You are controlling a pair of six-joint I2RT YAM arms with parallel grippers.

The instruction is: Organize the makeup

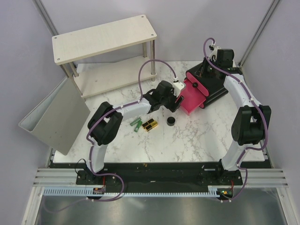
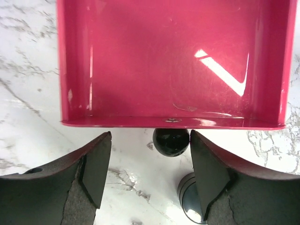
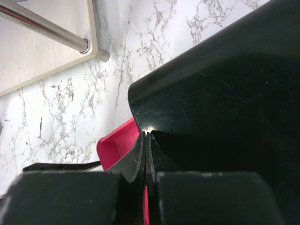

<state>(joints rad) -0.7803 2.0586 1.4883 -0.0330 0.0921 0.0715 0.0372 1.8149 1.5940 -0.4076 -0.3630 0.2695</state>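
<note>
My left gripper [image 2: 150, 140], wide open, straddles the knob [image 2: 171, 142] of the pink drawer [image 2: 173, 61], having just let go of it; my right gripper [image 3: 146, 143], closed, seems to steady the black box [image 3: 225, 103].

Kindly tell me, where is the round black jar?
In the top view, the jar stands mid-table, right of the black-and-gold case, near the pink drawer.

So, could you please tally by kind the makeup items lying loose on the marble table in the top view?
Green tubes: 2
Black-and-gold case: 1
Round black jar: 1
Total: 4
</note>
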